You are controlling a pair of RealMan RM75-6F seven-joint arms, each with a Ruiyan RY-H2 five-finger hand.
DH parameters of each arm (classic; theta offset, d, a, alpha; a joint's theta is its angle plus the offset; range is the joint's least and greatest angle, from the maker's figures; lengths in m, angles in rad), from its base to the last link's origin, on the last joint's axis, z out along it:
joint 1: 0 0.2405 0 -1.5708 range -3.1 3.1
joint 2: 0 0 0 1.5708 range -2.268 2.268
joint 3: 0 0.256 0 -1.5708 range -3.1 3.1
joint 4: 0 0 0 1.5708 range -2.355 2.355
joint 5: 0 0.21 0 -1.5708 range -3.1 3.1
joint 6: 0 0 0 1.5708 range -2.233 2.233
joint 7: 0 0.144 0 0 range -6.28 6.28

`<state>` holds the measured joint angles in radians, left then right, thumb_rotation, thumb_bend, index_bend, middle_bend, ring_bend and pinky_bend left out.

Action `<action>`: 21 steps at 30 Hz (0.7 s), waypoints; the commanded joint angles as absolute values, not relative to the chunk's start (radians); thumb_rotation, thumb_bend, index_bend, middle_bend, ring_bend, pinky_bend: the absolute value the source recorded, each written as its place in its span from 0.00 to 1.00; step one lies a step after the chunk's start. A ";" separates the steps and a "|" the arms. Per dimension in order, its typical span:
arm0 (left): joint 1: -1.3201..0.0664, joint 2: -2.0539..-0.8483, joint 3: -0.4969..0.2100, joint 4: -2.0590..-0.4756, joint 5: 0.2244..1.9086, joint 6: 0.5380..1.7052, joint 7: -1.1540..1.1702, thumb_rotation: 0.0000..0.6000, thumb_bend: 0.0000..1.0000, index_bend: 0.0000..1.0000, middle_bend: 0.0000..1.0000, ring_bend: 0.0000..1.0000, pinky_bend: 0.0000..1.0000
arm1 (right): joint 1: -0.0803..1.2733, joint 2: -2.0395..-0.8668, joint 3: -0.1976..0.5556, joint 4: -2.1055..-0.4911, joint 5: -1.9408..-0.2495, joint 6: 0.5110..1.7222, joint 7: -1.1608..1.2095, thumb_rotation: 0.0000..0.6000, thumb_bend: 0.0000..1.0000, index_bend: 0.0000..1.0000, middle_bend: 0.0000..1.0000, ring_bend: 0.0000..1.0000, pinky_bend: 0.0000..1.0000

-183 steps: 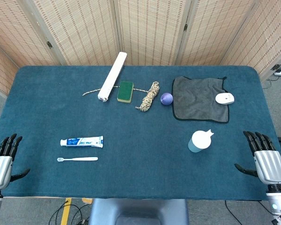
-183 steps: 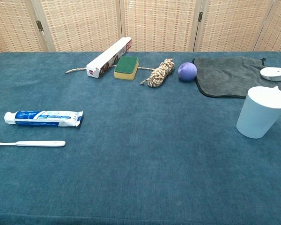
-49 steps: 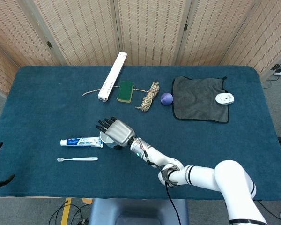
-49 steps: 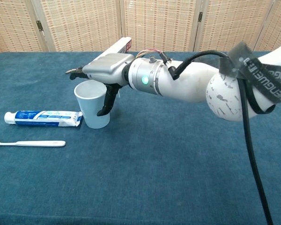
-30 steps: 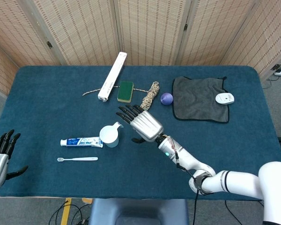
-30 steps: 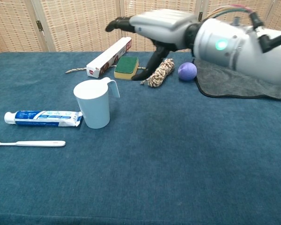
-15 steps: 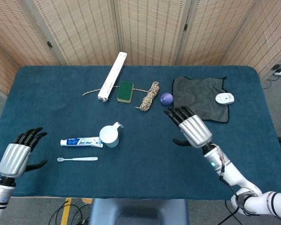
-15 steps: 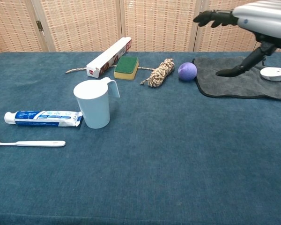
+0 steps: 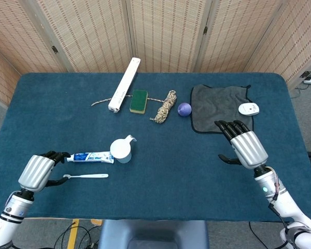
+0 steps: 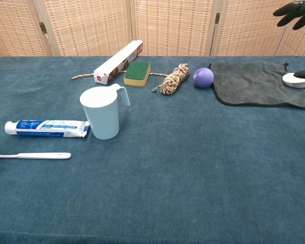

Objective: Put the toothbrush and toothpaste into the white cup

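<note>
Cup [image 9: 121, 150]: stands upright beside toothpaste [image 9: 90, 156]
Toothbrush [image 9: 86, 176]: lies flat on table [image 9: 160, 171]
Left hand [image 9: 36, 171]: fingers apart, holding nothing
Right hand [image 9: 245, 147]: fingers apart, holding nothing

A box [image 9: 124, 84], sponge [image 9: 139, 101], rope [image 9: 166, 106], ball [image 9: 184, 109] and cloth [image 9: 220, 116] line the table's far side.
</note>
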<state>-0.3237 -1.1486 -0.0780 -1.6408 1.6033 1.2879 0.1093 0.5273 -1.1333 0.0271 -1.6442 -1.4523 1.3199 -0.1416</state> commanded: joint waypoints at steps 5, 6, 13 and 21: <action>-0.357 -1.169 -0.067 -1.642 1.615 1.251 0.141 1.00 0.17 0.45 0.66 0.56 0.75 | 0.503 -1.131 0.045 -1.625 -1.448 1.316 -0.100 1.00 0.15 0.00 0.15 0.21 0.20; -0.362 -1.173 -0.066 -1.639 1.613 1.244 0.139 1.00 0.17 0.45 0.68 0.57 0.76 | 0.501 -1.132 0.047 -1.622 -1.449 1.315 -0.096 1.00 0.15 0.00 0.15 0.21 0.20; -0.389 -1.186 -0.048 -1.630 1.570 1.169 0.165 1.00 0.17 0.44 0.80 0.66 0.83 | 0.487 -1.147 0.050 -1.592 -1.454 1.291 -0.079 1.00 0.15 0.00 0.16 0.22 0.20; -0.422 -1.196 -0.039 -1.635 1.515 1.089 0.213 1.00 0.17 0.40 0.87 0.71 0.87 | 0.479 -1.159 0.066 -1.563 -1.459 1.279 -0.050 1.00 0.15 0.00 0.16 0.22 0.20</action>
<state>-0.4125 -1.1922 -0.0399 -1.6351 1.5290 1.1040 0.2006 0.4791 -1.1589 0.0655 -1.5633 -1.4580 1.2789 -0.0509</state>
